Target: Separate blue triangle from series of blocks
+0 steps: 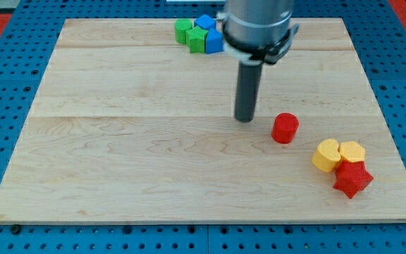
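Observation:
A cluster of blocks sits at the view's top, near the board's far edge: a green block (183, 29), a second green block (197, 40), a blue block (204, 22) that looks like the triangle, and a blue cube-like block (214, 41). They touch each other. The arm's body hides the cluster's right side. My tip (244, 118) rests on the board near the middle, well below the cluster and just left of a red cylinder (285, 128).
At the view's lower right, a yellow heart-shaped block (325, 154), a yellow hexagonal block (352, 151) and a red star-like block (352, 178) lie together. The wooden board (118, 141) sits on a blue perforated table.

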### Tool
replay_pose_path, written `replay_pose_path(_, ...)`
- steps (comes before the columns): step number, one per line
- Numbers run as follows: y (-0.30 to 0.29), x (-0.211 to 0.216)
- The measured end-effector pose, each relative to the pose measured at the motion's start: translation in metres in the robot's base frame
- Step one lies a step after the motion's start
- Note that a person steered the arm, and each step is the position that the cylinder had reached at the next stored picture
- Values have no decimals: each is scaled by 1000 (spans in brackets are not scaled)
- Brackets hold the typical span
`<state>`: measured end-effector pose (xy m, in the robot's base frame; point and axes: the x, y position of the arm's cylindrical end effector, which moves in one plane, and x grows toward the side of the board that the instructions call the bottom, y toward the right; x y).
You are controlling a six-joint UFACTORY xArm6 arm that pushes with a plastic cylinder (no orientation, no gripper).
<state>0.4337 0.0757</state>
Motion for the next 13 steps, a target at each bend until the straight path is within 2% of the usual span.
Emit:
replay_pose_path(2,65,66)
replay_pose_path(3,47,65)
replay_pose_path(4,-11,44)
replay_pose_path(5,-26,30)
replay_pose_path(6,13,9)
replay_pose_path(10,16,-190)
replay_pose_path(11,2,-209)
replay_pose_path(13,-47,-196)
